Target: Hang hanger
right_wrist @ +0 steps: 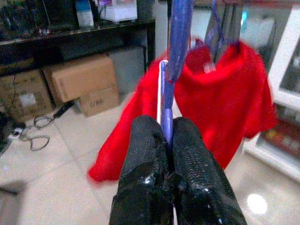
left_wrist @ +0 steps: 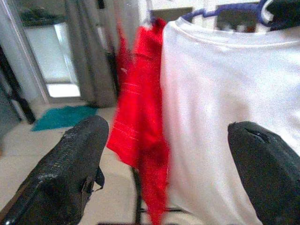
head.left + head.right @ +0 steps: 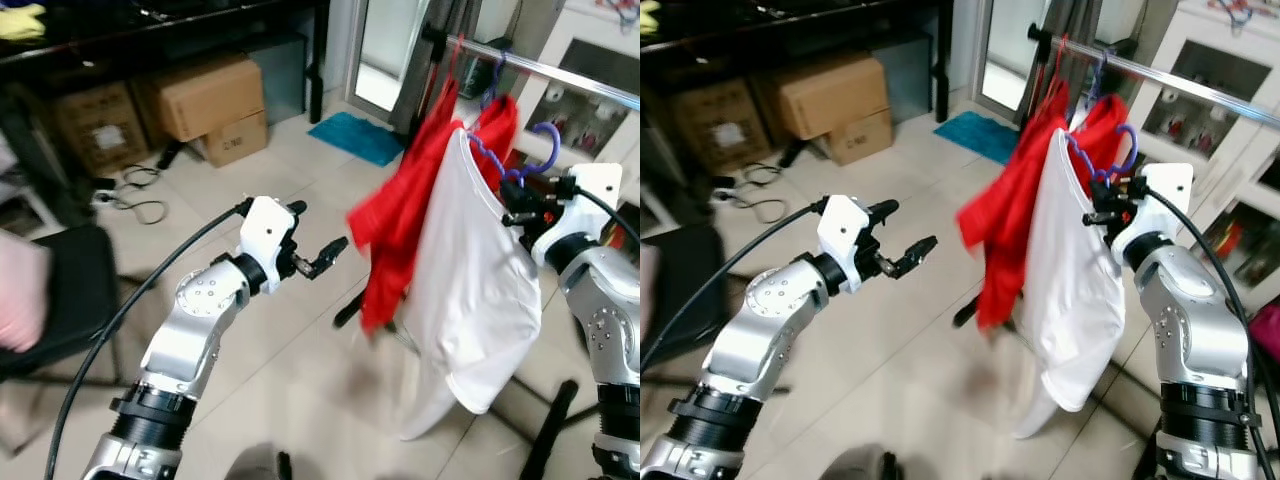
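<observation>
Purple plastic is what I am gripping: the hanger (image 3: 520, 155), carrying a white shirt (image 3: 470, 290), is sitting at the right of the head view, just below the silver rail (image 3: 560, 72) and not yet hooked on it. My right gripper (image 1: 168, 140) is pinching the hanger's stem, its fingers (image 1: 145, 154) closed tight around it. Beside the shirt a red garment (image 3: 400, 240) is already hanging on the rail. My left gripper (image 3: 322, 258) is hovering centre frame, fingers spread wide and holding nothing. To do this well, I judge I should be lifting the hook above the rail, keeping it level, then lowering it clear of the red garment before releasing.
</observation>
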You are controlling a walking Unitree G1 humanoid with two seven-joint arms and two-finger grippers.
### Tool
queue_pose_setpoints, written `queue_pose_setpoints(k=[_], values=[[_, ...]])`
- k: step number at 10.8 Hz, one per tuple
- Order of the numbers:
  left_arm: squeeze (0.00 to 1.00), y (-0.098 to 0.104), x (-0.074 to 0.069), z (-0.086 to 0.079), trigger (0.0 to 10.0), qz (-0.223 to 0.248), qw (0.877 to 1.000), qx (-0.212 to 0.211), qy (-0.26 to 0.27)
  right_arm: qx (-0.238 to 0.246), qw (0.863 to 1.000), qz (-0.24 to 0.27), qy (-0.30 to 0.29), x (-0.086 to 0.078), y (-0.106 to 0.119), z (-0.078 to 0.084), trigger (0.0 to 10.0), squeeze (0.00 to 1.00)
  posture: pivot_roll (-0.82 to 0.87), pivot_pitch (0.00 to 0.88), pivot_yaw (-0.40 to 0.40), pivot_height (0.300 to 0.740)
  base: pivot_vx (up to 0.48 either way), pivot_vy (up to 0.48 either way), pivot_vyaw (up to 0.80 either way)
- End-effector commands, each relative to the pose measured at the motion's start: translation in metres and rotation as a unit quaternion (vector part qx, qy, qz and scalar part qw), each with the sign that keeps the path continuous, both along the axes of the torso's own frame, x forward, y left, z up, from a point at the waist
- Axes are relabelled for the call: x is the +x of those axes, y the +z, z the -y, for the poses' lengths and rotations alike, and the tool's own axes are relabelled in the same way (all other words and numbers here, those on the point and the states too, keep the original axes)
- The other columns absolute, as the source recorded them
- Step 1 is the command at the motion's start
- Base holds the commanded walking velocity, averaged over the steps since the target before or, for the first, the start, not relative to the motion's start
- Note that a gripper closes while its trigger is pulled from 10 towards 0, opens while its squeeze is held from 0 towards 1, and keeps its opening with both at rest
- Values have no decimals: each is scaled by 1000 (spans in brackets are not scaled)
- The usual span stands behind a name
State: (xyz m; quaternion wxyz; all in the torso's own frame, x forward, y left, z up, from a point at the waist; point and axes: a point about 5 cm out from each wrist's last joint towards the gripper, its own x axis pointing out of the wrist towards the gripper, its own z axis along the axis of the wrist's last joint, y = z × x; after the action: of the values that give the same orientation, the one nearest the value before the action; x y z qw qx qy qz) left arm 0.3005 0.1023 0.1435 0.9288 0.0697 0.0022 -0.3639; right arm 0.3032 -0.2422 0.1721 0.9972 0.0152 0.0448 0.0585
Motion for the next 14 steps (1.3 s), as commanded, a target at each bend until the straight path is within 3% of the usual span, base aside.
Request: queue_pose_setpoints(k=[1,2,5,10,14], values=[[525,3,0,2,10000,-3,1000,-7,-10,-9,1000,18,0,0,10,-1,0,0,20,0,-40,740,0,0,0],[1000,6,-1,2,10000,-1,1000,-20,-21,-10,1000,17,0,-2,10,-2,0,0,20,0,-41,740,0,0,0],[1000,11,4,-7,10000,3,1000,-9,-24,-5,998,15,61,-8,8,-10,0,0,17,0,-40,740,0,0,0],[1000,7,0,-7,10000,-13,997,23,-70,40,980,36,192,-20,-1,-28,0,0,-35,0,-9,740,0,0,0],[1000,6,-2,-1,10000,-18,996,26,-88,53,972,45,224,-27,1,-28,0,0,-54,0,-5,740,0,0,0]])
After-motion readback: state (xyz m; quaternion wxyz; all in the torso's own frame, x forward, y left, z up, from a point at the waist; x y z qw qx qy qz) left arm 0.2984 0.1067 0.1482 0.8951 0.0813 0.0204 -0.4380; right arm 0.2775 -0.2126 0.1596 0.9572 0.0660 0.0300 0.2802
